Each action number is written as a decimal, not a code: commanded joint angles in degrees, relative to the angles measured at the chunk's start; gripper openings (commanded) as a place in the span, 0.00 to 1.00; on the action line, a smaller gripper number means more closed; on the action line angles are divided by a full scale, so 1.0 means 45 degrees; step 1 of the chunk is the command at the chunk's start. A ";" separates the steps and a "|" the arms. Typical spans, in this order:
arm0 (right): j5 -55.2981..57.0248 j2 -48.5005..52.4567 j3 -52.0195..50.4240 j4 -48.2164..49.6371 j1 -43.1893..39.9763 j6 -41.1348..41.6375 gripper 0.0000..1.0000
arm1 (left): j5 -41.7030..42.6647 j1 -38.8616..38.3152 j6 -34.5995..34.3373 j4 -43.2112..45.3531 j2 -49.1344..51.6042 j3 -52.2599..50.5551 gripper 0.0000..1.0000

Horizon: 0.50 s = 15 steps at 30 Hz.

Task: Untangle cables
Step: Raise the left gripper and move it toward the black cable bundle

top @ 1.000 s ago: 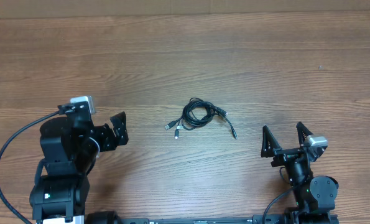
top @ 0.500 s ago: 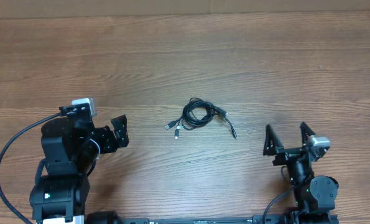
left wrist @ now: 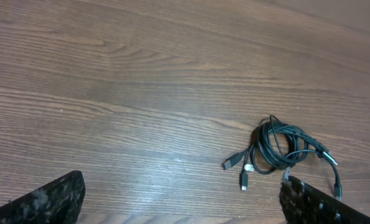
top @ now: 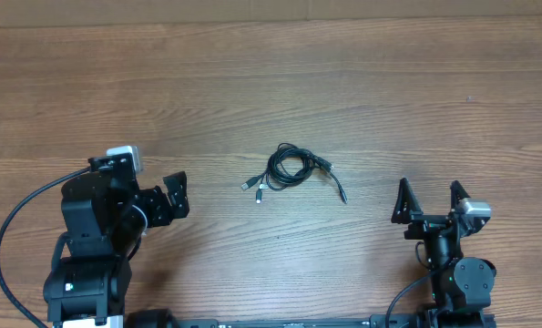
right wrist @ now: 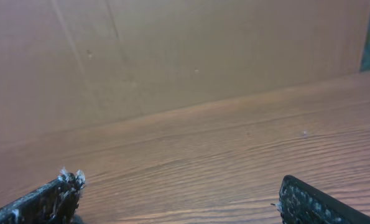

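Observation:
The cables (top: 274,170) lie mid-table as one small black coil, with loose ends and small plugs (top: 260,194) trailing left and right. My left gripper (top: 175,195) is open, well to the left of the coil and touching nothing. In the left wrist view the cables (left wrist: 267,144) lie ahead and to the right, and the left gripper (left wrist: 181,211) holds nothing. My right gripper (top: 426,195) stands open at the near right, apart from the coil. The right wrist view shows the right gripper (right wrist: 181,205) empty over bare wood, with no cables in sight.
The wooden table (top: 271,82) carries only the coil. A brown cardboard wall (right wrist: 172,50) rises behind the far edge. A thick black arm cable (top: 15,214) loops at the near left beside the left arm's base.
My right gripper has shifted to the right. The left arm has drifted a little nearer. The cables have not moved.

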 commanded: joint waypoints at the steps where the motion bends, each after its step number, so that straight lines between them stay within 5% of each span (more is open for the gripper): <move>1: -0.0690 -0.0117 -0.0126 -0.0029 0.0049 0.0039 1.00 | 0.0301 -0.0024 -0.0515 0.0092 -0.0005 0.0316 0.99; 8: -0.2200 -0.0117 -0.0121 0.0102 0.0049 0.3138 1.00 | 0.1010 -0.0029 -0.0534 0.0248 0.0189 0.0316 1.00; 15: -0.3011 -0.0117 0.0262 -0.0539 0.0049 0.3356 1.00 | 0.1802 -0.0165 -0.0520 0.0860 0.1103 0.0321 0.92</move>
